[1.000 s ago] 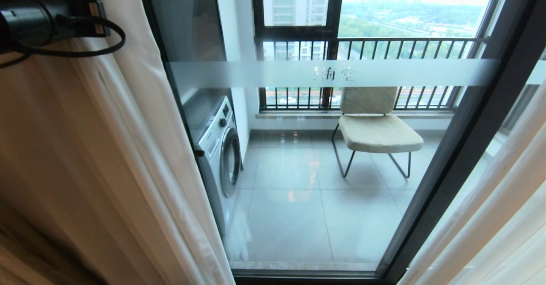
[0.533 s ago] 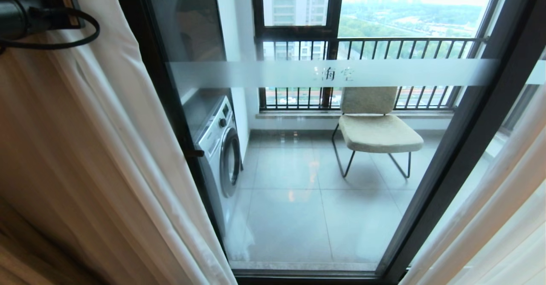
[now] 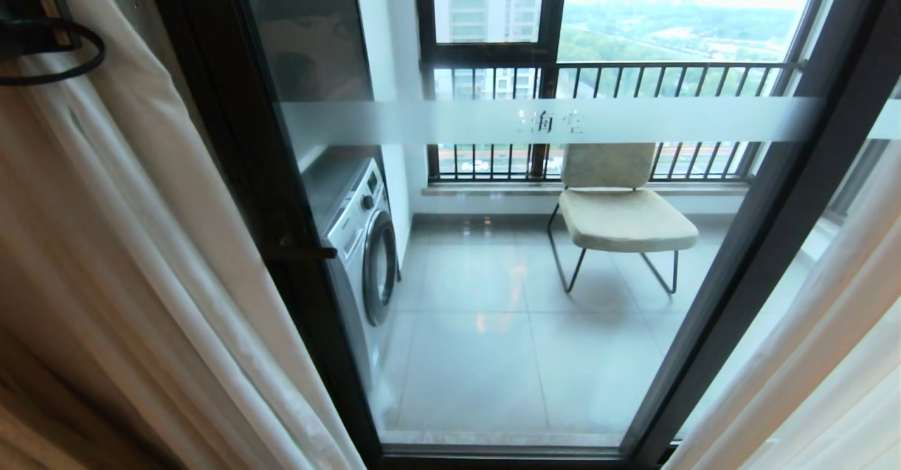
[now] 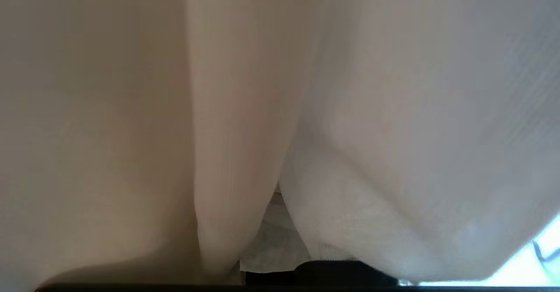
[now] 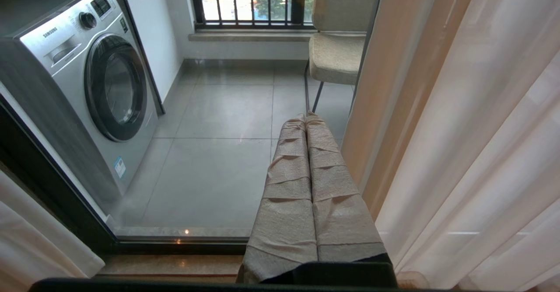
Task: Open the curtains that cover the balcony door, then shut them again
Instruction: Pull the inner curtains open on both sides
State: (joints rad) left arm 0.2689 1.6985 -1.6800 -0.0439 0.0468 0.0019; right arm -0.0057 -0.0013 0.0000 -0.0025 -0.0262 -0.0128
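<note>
Nearest the robot, the right gripper (image 5: 308,121) hangs low before the glass, its two cloth-wrapped fingers pressed together and holding nothing; it looks parked. Just beside it hangs the right-hand part of the curtains (image 5: 459,130), tall pleated drapes of thick beige cloth with thin white sheers.

The left gripper (image 4: 271,222) is up at the left-hand drape. In its wrist view the folds fill nearly everything and the fingers are buried in cloth; they are closed, and the fabric appears to be pinched between them, though the contact itself is hidden. In the head view only the arm's dark wrist and cable loop (image 3: 42,34) show at the upper left edge, against the gathered drape (image 3: 127,245).

This cloth is soft and limp, fairly heavy in its thick layer, and it will bunch and slide rather than push stiffly. The sheers are flimsy and could slip free or snag. I judge the best hold to be on the leading edge, taking both layers together.

Beyond stands the balcony door (image 3: 774,195), glass in dark frames with a frosted white strip, largely uncovered. Farther off are a silver front-loading washing machine (image 3: 359,245), a beige cushioned chair (image 3: 619,210), and black railing bars (image 3: 633,83).
</note>
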